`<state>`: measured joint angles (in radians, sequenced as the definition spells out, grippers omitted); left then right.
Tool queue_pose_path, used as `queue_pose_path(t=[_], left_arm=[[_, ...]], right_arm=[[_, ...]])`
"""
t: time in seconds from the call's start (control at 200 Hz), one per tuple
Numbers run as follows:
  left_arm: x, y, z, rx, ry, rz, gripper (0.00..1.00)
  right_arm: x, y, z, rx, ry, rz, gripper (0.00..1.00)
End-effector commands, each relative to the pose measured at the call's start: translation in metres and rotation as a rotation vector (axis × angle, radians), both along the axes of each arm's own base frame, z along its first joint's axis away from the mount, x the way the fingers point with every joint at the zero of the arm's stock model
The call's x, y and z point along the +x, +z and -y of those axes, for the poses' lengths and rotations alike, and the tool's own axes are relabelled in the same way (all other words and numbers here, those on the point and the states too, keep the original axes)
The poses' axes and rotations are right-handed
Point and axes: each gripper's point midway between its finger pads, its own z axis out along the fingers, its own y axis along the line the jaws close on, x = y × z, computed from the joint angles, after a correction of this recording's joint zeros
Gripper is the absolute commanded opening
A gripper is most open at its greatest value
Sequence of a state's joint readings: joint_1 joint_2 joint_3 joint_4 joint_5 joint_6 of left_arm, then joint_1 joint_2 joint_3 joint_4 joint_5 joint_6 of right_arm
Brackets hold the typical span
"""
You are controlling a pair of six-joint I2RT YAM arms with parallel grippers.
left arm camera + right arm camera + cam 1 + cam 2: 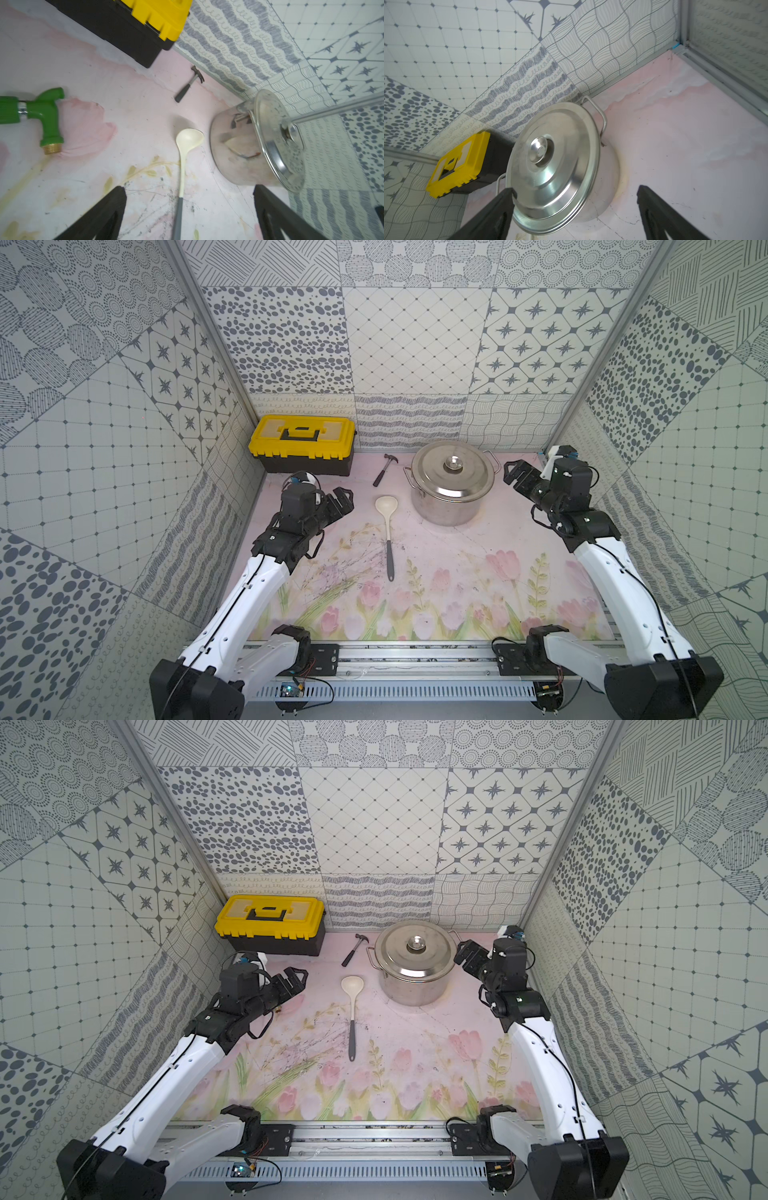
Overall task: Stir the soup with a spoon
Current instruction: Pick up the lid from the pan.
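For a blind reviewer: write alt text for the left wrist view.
A spoon lies on the floral mat, its bowl beside a lidded steel pot, framed by the open left gripper. Nearby are a hammer, a yellow toolbox and a green tap.

A staged robot test cell is shown: printed tile-pattern panels (415, 344) are framed by aluminium posts (210, 331), a flower-print mat (457, 572) is laid as the floor, and both arms are bolted to a metal rail (415, 659). A yellow toolbox (303, 439) and a hammer (384, 470) are set beyond the left gripper (345, 499), and a lidded stockpot (451, 506) just beside the right gripper (513, 472).
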<state>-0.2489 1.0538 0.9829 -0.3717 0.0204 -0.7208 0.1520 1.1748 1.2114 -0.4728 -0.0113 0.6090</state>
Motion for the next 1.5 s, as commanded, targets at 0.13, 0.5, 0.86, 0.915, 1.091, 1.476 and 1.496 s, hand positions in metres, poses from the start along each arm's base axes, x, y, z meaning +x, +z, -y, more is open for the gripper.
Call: queue_pose_path(t=[0.13,0.5,0.86,0.915,1.091,1.476,1.496], left_arm=[[-0.052,-0.002,0.063,0.134,-0.128,-0.32,0.98],[-0.048,0.011,0.098,0.127,-0.181,-0.294,0.99],[-0.045,0.016,0.101,0.105,-0.184,-0.262,0.99],[-0.045,0.017,0.101,0.105,-0.182,-0.256,0.99],[-0.042,0.019,0.1,0.114,-0.186,-0.238,0.99],[-0.036,0.014,0.098,0.104,-0.18,-0.252,1.0],[-0.036,0.013,0.098,0.104,-0.178,-0.253,0.99]], right_arm=[[0.033,0.009,-0.073,-0.196,0.185,-0.097,0.88],[0.085,-0.037,-0.106,-0.396,0.211,-0.269,0.7],[0.112,-0.069,-0.116,-0.436,0.222,-0.342,0.71],[0.114,-0.073,-0.117,-0.441,0.222,-0.356,0.71],[0.121,-0.083,-0.118,-0.454,0.219,-0.381,0.72],[0.129,-0.099,-0.121,-0.462,0.232,-0.412,0.71],[0.129,-0.099,-0.121,-0.464,0.232,-0.413,0.7]])
